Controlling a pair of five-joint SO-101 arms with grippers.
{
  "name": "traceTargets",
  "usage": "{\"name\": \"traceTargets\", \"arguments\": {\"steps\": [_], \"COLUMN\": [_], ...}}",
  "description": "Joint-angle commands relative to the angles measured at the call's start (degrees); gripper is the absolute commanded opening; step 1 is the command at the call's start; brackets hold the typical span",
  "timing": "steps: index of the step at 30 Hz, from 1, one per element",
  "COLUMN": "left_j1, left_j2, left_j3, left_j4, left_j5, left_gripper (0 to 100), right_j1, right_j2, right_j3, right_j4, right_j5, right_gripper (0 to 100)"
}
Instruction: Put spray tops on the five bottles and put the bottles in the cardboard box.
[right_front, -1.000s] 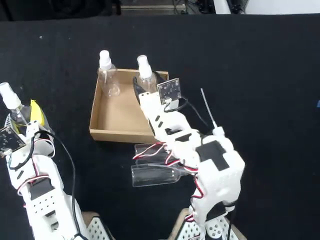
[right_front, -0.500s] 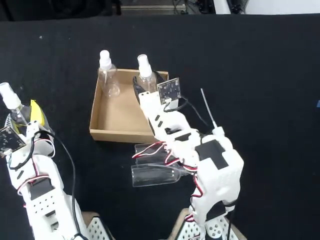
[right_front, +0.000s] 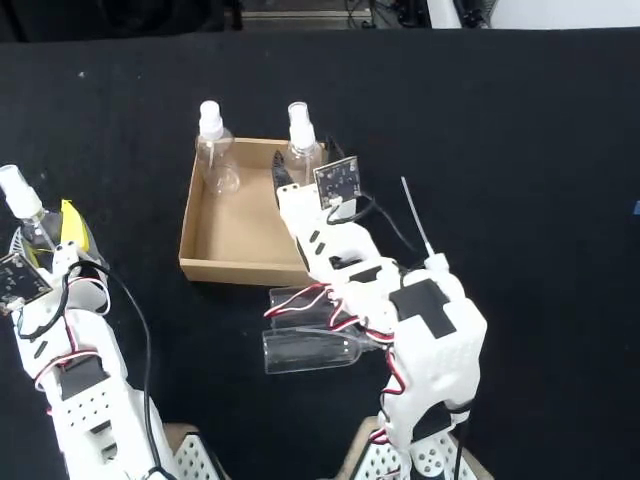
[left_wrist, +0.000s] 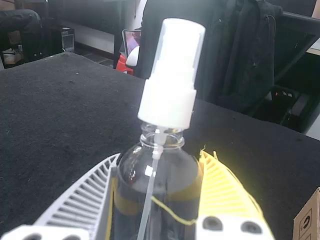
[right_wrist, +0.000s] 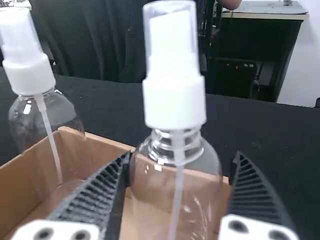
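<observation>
Right arm stretched over cardboard box (right_front: 240, 270); right gripper (right_wrist: 182, 159) jaws spread either side of capped bottle (right_wrist: 172, 95) standing in far box corner. Left gripper (left_wrist: 161, 156), at left of bench (right_front: 520, 150), jaws clamped on second bottle (left_wrist: 167, 90), upright.

Your left arm (right_front: 80, 390) stands at the near left edge of the desk (right_front: 520, 150), forearm reaching away from its base. Its left claw (left_wrist: 161, 161) points forward, the white and the yellow finger pressed against both sides of a bottle (left_wrist: 155, 175) held upright. Your right arm (right_front: 420, 330) rises from the near middle, folds at the elbow and stretches forward and leftward. Its right claw (right_wrist: 182, 160) has black fingers spread around a second bottle (right_wrist: 175, 175), with a gap at one side.
</observation>
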Motion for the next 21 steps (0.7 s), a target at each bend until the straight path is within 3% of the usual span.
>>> {"name": "traceTargets", "arguments": {"steps": [1, 10, 15, 21], "left_j1": [-0.3, -0.4, -0.4, -0.5], "left_j2": [-1.0, -1.0, -1.0, -1.0], "left_j3": [1.3, 1.3, 1.3, 1.3], "left_j4": [0.2, 0.2, 0.2, 0.2], "left_j5": [0.7, 0.7, 0.7, 0.7], "left_gripper": [3, 3, 3, 3], "right_j1": [1.1, 1.1, 1.1, 1.1], "right_j2": [-0.6, -1.2, -2.0, -2.7], "right_j3": [-2.6, -2.3, -2.5, -1.3], "right_j4": [-1.1, -1.1, 2.0, -1.0], "right_j5": [0.5, 0.5, 0.5, 0.6], "right_gripper": [26.3, 27.7, 40.4, 35.8]}}
